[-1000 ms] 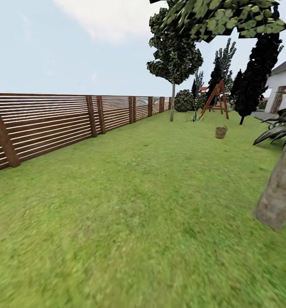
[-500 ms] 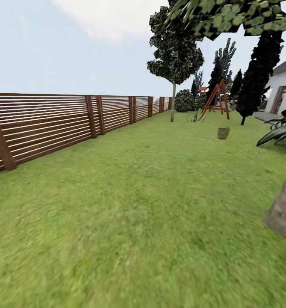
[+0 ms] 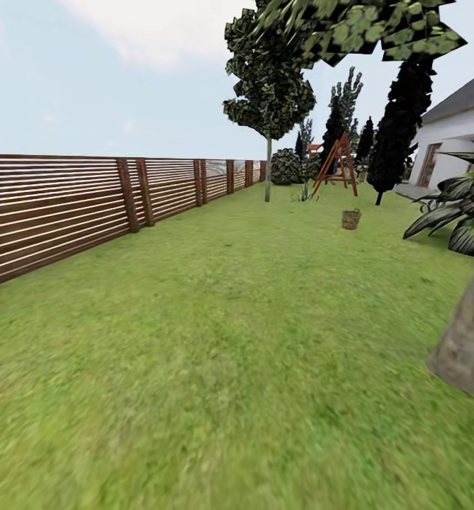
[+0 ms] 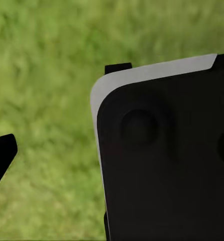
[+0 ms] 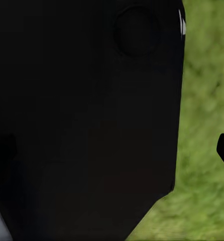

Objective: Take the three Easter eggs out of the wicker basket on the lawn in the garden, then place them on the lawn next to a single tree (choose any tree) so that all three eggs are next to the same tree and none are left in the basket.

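Approach step in hand: wicker basket [image 3: 351, 219] stands far up the lawn [image 3: 229, 340] near the swing frame [image 3: 336, 164], well apart from both arms, eggs too small to make out, finger state cannot be told, so next move calls for driving toward it.

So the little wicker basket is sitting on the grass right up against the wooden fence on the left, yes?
Not quite. In the head view the wicker basket does sit on the lawn, but well away from the wooden fence, out in open grass towards the right, nearer the orange swing frame.
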Controlling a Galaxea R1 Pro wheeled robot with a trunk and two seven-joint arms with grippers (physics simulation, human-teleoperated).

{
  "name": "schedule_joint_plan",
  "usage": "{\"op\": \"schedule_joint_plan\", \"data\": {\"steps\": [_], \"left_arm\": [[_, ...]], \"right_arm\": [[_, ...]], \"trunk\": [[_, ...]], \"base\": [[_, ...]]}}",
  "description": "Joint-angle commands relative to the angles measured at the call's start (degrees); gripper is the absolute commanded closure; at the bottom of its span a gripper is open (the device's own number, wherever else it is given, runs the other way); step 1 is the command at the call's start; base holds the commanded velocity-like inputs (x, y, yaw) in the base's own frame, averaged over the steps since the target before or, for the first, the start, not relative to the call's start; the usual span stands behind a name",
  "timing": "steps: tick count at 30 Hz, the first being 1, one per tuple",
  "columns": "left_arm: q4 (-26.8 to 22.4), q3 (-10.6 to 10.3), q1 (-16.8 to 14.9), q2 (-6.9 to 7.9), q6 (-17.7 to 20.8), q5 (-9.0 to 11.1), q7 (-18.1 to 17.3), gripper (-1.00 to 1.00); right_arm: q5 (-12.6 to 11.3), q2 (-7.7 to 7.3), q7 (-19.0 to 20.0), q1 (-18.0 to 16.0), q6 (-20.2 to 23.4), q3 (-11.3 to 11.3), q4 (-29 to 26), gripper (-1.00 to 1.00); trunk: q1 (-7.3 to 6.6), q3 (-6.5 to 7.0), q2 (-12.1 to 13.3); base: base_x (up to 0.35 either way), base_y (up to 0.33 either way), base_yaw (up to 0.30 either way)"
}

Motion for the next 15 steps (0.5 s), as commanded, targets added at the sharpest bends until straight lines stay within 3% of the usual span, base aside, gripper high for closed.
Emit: {"op": "schedule_joint_plan", "data": {"steps": [1,15], "left_arm": [[0.04,-0.36,-0.03,0.02,-0.19,0.00,-0.03,-1.00],[0.04,-0.41,0.00,0.02,-0.28,-0.01,-0.03,-1.00]], "right_arm": [[0.01,0.03,0.02,0.00,-0.04,-0.24,-0.05,-1.00],[-0.01,0.01,0.02,0.00,-0.04,-0.25,-0.07,-1.00]], "trunk": [[0.03,-0.04,-0.02],[0.03,-0.04,-0.02]], "base": [[0.326,0.153,-0.060],[0.326,0.153,-0.014]]}}
